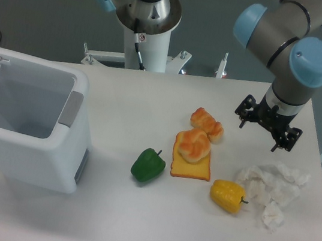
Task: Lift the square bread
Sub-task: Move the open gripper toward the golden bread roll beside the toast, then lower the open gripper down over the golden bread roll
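Observation:
The square bread [190,166] is a flat orange-yellow slice lying on the white table near the middle. A round bun [192,144] rests on its far half. My gripper [259,136] hangs above the table to the right of the bread, well apart from it. Its fingers [241,116] are spread and nothing is between them.
A croissant-like roll [207,123] lies behind the bread. A green pepper [148,165] is to its left, a yellow pepper [227,195] to its right front. A crumpled white cloth [269,188] lies at the right. A white open bin [25,118] stands at the left.

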Tool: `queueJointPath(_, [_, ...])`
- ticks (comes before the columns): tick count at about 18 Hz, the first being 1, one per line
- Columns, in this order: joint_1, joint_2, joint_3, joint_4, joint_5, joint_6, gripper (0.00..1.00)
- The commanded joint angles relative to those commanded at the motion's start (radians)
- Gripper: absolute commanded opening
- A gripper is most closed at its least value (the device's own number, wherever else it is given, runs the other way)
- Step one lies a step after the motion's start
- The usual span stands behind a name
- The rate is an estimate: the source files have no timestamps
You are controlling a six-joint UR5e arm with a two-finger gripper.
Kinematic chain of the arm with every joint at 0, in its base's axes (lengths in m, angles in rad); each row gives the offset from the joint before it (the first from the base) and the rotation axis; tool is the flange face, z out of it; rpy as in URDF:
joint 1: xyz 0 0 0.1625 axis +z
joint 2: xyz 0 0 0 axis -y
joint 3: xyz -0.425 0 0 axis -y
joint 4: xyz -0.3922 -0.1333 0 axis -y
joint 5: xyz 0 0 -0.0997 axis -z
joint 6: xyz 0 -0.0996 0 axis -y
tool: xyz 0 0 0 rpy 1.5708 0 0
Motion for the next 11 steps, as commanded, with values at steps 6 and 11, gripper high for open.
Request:
queueJointPath(6, [-0.021,0.077,-0.115,-0.006,-0.026,-0.002,1.00])
queueJointPath(11, [-0.034,0.150,-0.201,-0.047,-0.043,-0.069,1.00])
